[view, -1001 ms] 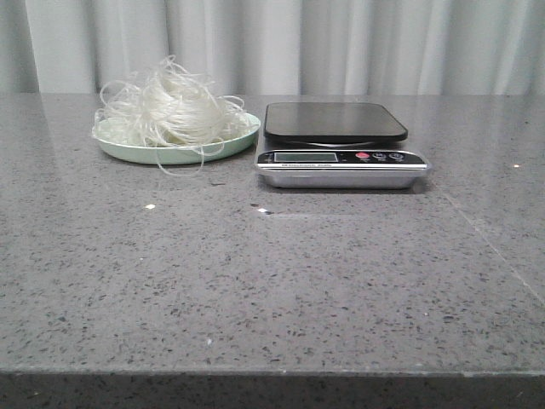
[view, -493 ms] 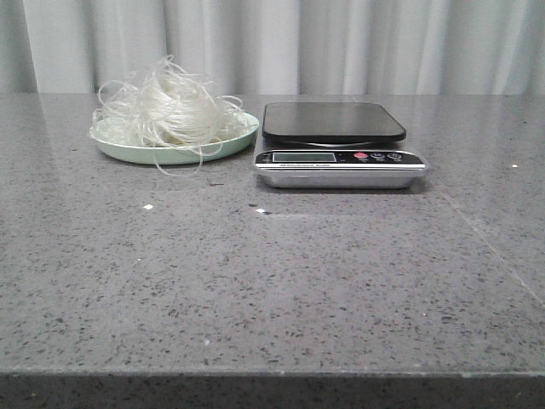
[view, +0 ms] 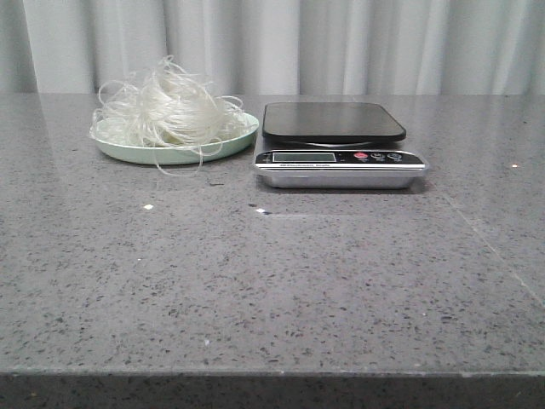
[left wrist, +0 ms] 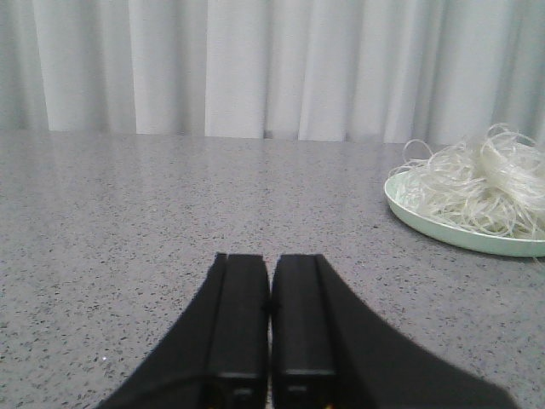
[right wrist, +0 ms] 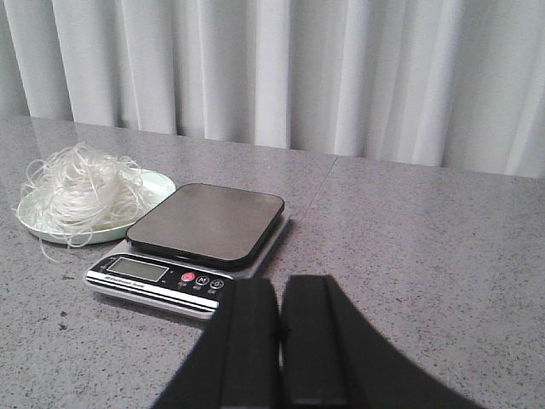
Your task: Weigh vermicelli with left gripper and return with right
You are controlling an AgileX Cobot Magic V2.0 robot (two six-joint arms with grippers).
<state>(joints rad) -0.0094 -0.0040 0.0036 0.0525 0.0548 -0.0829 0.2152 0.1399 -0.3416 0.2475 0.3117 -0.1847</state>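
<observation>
The vermicelli (view: 170, 111), a fluffy tangle of thin white noodles, lies on a pale green plate (view: 174, 154) at the back left of the table. It also shows in the left wrist view (left wrist: 481, 183) and the right wrist view (right wrist: 81, 192). A kitchen scale (view: 339, 145) with a black platform stands right of the plate, its platform bare; it shows in the right wrist view (right wrist: 204, 226). My left gripper (left wrist: 271, 264) is shut and empty, low over the table, apart from the plate. My right gripper (right wrist: 279, 290) is shut and empty, well short of the scale. Neither gripper shows in the front view.
The grey speckled table (view: 272, 281) runs to a front edge near the camera. A pale pleated curtain (view: 281, 43) hangs behind the table. A few small white specks (view: 148, 207) lie on the table in front of the plate.
The plate and scale appear a few pixels further left than a second ago, likely a slight shift of the view. Nothing else has changed.
</observation>
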